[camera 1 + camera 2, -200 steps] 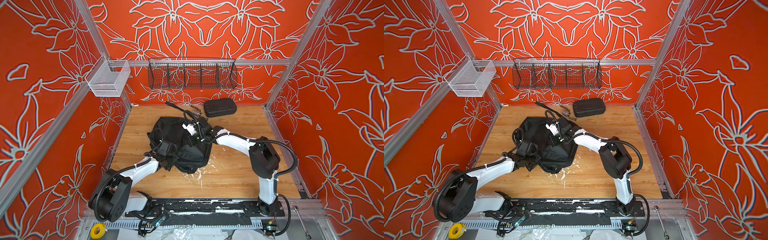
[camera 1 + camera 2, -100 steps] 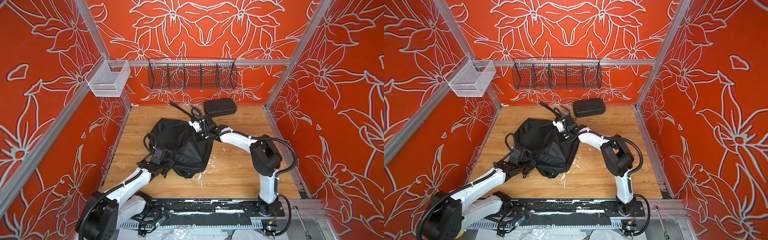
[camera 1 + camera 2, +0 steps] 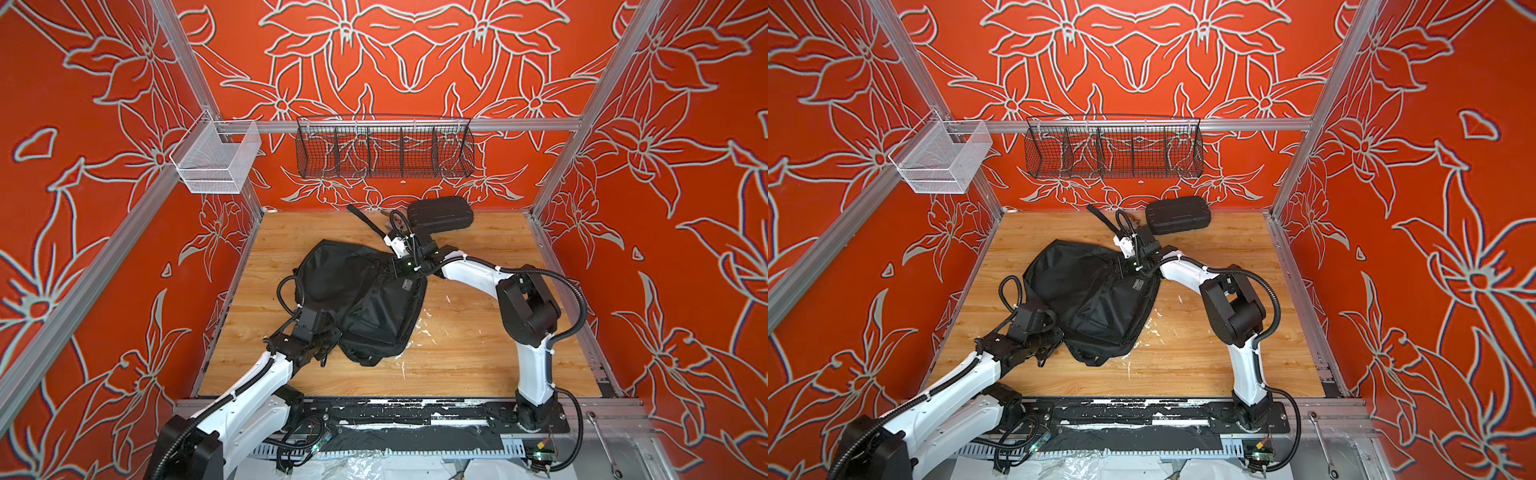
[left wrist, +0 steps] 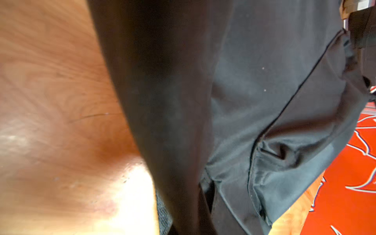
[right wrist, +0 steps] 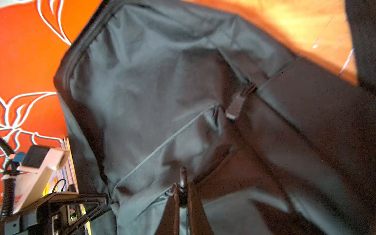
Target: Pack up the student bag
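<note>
The student bag [image 3: 365, 299] lies stretched between both hands, with bare tabletop [image 3: 461, 349] open around it. A black case [image 3: 440, 214] sits just behind the right hand [image 3: 397, 266]. That hand is clamped on the bag's edge, and the left hand [image 3: 331, 332] is closed at the opposite corner.

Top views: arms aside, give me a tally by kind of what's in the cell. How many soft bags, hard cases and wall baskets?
Soft bags: 1, the student bag
Hard cases: 1, the black ribbed case
Wall baskets: 2, the white mesh basket and the black wire basket
Total: 4
</note>
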`<state>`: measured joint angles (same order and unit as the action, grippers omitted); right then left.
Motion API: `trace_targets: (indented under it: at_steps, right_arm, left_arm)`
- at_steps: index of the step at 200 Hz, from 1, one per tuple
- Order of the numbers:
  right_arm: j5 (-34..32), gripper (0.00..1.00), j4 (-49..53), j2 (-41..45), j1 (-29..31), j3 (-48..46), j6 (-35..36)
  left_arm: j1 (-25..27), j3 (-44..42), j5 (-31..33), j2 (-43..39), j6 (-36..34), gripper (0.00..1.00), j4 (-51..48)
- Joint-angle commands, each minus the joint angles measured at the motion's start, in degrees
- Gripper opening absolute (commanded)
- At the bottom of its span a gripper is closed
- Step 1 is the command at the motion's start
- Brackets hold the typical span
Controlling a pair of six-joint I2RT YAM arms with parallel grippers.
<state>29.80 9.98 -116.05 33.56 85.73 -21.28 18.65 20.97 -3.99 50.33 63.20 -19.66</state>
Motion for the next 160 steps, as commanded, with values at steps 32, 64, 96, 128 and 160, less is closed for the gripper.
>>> trace_targets:
  at_steps: [32, 64, 96, 128, 160]
  right_arm:
    - [-2.75, 0.00, -2.42, -1.11, -3.24, 3.28, 1.32]
    - [-0.13, 0.00, -2.70, -1.64, -3.24, 3.71, 1.52]
    - [2.39, 0.00, -4.25, -1.63, -3.20, 2.12, 0.89]
    - [2.98, 0.00, -3.18, -1.89, -3.01, 2.29, 1.17]
    - [2.99, 0.00, -1.77, -1.56, -2.47, 2.90, 2.16]
  left_arm:
    - [-1.26, -3.31, 5.00, -4.52, 2.68, 0.00, -9.96]
    - [-1.25, -3.86, 5.41, -6.55, 2.86, 0.00, -9.99]
    - [-1.27, 0.55, 4.58, -5.32, -2.08, 0.30, -10.91]
    - [-1.17, 6.79, 4.08, -4.62, -8.91, 0.69, -13.17]
    - [0.37, 13.68, 4.13, -3.32, -16.33, 0.79, -16.92]
